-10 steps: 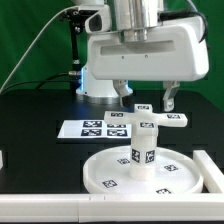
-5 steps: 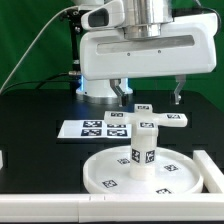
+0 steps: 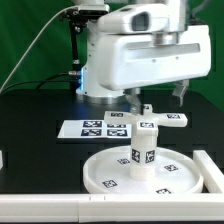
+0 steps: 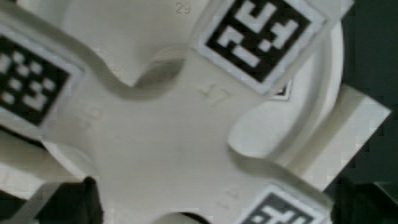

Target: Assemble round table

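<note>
1 claw point(image 3: 156, 97) released, above base piece point(image 3: 148, 119) | leg point(image 3: 144, 146) upright on disc point(image 3: 100, 172)

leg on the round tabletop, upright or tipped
Upright: the leg stands vertically on the centre of the round tabletop, with the cross-shaped base piece level on top.

The bulky white arm point(image 3: 150, 55) leans in from above, wrist tilted a little; its gripper point(image 3: 155, 97) hangs low with the two dark fingers point(image 3: 131, 98) spread wide, gripping nothing
</note>
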Robot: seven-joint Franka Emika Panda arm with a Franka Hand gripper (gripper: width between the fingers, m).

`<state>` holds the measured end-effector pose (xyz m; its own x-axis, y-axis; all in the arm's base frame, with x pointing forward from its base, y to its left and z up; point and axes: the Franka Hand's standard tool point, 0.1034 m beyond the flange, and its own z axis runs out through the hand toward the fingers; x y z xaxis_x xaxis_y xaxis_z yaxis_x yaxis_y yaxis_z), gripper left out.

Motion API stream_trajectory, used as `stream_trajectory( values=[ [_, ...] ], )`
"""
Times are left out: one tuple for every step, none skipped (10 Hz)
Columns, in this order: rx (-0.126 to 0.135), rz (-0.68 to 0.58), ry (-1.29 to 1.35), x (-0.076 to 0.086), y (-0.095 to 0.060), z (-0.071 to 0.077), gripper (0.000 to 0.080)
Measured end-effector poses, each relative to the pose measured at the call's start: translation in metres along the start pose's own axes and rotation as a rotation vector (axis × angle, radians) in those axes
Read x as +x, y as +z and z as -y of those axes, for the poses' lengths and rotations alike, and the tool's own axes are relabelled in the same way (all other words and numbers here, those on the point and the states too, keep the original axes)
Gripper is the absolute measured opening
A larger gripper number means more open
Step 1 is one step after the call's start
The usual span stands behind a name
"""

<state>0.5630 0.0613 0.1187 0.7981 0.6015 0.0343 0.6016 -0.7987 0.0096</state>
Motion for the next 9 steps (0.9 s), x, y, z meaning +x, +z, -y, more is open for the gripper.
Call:
stream_trajectory(
  values=[
    [0.0, 0.0, -0.061, -0.001, 0.0, -0.002, 0.0648],
    [0.0, 0.0, -0.11, -0.002, 0.0, -0.003, 0.0648],
    [0.0, 0.0, -0.099, -0.002, 0.0, -0.003, 0.0648],
    [0.001, 0.003, -0.094, -0.006, 0.003, -0.005, 0.0648],
    [0.002, 0.007, -0.083, -0.011, 0.005, -0.01, 0.0648],
    [0.003, 0.011, -0.076, -0.013, 0.007, -0.012, 0.0648],
    [0.004, 0.012, -0.073, -0.014, 0.008, -0.013, 0.0648],
    [0.005, 0.016, -0.073, -0.014, 0.01, -0.013, 0.0648],
    [0.007, 0.021, -0.074, -0.015, 0.015, -0.012, 0.0648]
  ],
)
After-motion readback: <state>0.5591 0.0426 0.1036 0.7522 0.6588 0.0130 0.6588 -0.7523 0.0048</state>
